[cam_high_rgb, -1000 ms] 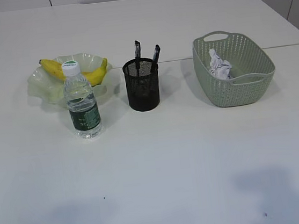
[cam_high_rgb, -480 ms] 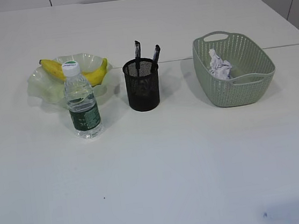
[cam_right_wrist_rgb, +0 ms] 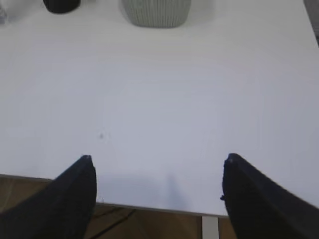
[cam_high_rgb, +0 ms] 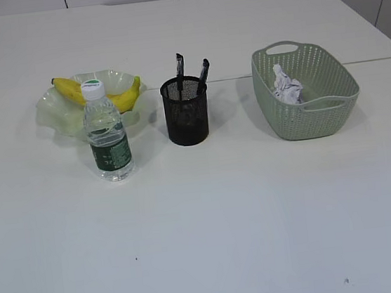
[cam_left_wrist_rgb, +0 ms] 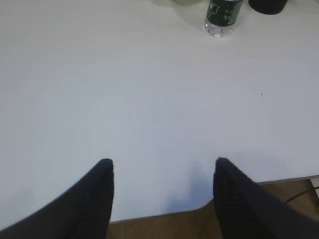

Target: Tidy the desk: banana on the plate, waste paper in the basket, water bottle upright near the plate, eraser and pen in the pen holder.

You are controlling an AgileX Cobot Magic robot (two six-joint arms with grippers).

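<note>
On the counter (cam_high_rgb: 211,222), the banana (cam_high_rgb: 123,97) lies in the plate (cam_high_rgb: 50,110) at left, the water bottle (cam_high_rgb: 107,135) upright before it. The pen holder (cam_high_rgb: 186,112) stands mid-counter; the basket (cam_high_rgb: 319,115), right, holds the waste paper (cam_high_rgb: 287,86).

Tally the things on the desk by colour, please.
Yellow: 1, banana
Green: 2, plate, basket
Black: 3, pen holder, two pens
White: 1, paper wad
Clear: 1, water bottle
Total: 8
</note>
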